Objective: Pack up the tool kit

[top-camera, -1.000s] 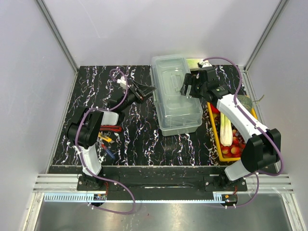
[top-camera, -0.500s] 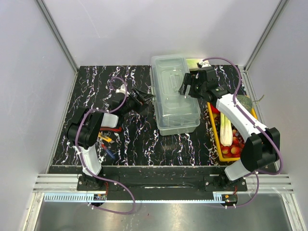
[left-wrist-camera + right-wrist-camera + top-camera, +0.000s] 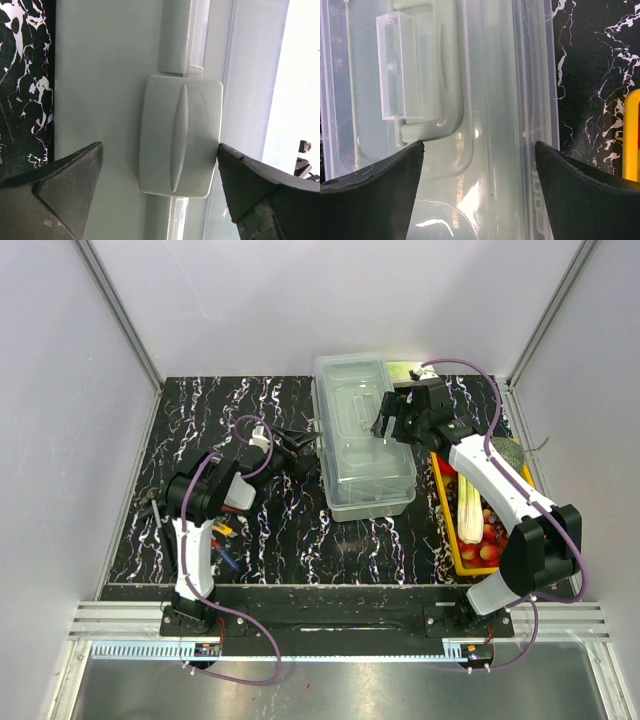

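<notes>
The tool kit (image 3: pixel 365 445) is a translucent grey box with its lid down, standing at the back middle of the black marbled table. My left gripper (image 3: pixel 297 443) is open at the box's left side. In the left wrist view its fingers (image 3: pixel 60 192) straddle the pale latch (image 3: pixel 180 145), which lies flat against the box, and the right finger is close to the latch's edge. My right gripper (image 3: pixel 393 420) rests open against the lid. Its fingertips (image 3: pixel 367 195) flank bare lid just below the pale green handle (image 3: pixel 422 75).
A yellow tray (image 3: pixel 449 525) of vegetables sits right of the box, under the right arm; its edge (image 3: pixel 632 135) shows in the right wrist view. Small hand tools with coloured handles (image 3: pixel 224 532) lie on the table by the left arm's base. Walls enclose the table.
The left gripper opened a little wider and slid slightly nearer along the box's left side, while the left arm's elbow swung right. The right arm has stayed where it was.
</notes>
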Robot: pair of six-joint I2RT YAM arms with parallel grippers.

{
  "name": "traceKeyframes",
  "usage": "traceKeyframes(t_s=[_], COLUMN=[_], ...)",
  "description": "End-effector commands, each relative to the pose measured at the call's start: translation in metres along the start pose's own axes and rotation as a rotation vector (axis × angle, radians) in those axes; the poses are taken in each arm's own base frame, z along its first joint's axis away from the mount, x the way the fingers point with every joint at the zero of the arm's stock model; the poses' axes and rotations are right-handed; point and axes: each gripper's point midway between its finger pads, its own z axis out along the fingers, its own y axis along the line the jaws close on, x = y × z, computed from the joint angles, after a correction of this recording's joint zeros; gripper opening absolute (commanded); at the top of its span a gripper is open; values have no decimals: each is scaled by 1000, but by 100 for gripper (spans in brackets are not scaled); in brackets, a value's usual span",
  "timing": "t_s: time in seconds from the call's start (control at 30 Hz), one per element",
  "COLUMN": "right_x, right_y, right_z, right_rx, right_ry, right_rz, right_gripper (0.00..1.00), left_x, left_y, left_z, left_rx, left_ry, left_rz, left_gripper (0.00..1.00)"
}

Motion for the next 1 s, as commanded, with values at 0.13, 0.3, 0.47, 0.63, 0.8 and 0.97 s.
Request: traceKeyframes(t_s=[0.13, 0.3, 0.47, 0.63, 0.8, 0.97], right_x=[84, 89, 95, 99, 100, 100], right_y=[-16, -14, -14, -15, -14, -15], right_z=[15, 18, 19, 20, 21, 22], right_rx=[92, 72, 60, 58, 54, 57], right_ry=[321, 342, 356, 363, 367, 367], right_rz=[-28, -23, -35, -36, -33, -37], right_gripper=[93, 94, 93, 93, 93, 93], left_x=[31, 37, 42, 50, 52, 52], left_y=[-108, -112, -108, -115, -120, -122], left_z=[-8, -8, -5, -5, -7, -7], left_rx=[429, 445, 446, 474, 485, 469], left_ry=[111, 141, 188, 236, 245, 233], left_rz=[184, 202, 227, 289, 312, 338], left_gripper=[99, 98, 79, 64, 51, 47])
